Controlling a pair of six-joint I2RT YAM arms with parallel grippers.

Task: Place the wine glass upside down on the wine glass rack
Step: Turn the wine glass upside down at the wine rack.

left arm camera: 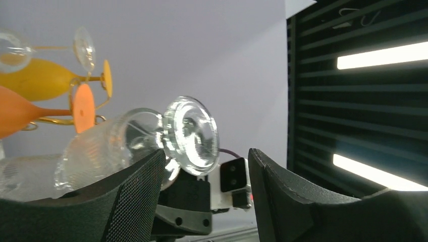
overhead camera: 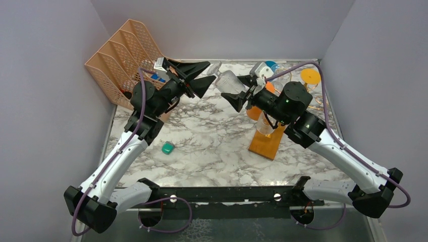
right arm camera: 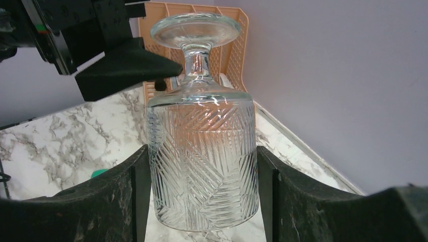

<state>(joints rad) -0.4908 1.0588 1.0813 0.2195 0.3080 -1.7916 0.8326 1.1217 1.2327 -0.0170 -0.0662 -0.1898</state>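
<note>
**A:** Status?

**B:** From the top view, I've got the marble table (overhead camera: 212,151) with the peach mesh organiser (overhead camera: 117,60) at 10 o'clock. The wine glass rack (overhead camera: 266,145) is at 3 o'clock, gold wire on a wooden base. An orange glass (left arm camera: 20,113) and a yellow glass (left arm camera: 40,78) are hanging on it.

**A:** Claws?

**B:** My right gripper (overhead camera: 238,91) is pinching the wine glass (right arm camera: 202,151) by its patterned bowl, off the table near 12 o'clock. It's not on the rack. The glass is tipped, with its foot (left arm camera: 192,136) pointing toward 10 o'clock. My left gripper (overhead camera: 212,71) is spread and holding nothing, tips just beside that foot.

**A:** Anything else?

**B:** Small green piece (overhead camera: 168,147) on the table at 8 o'clock.
</note>
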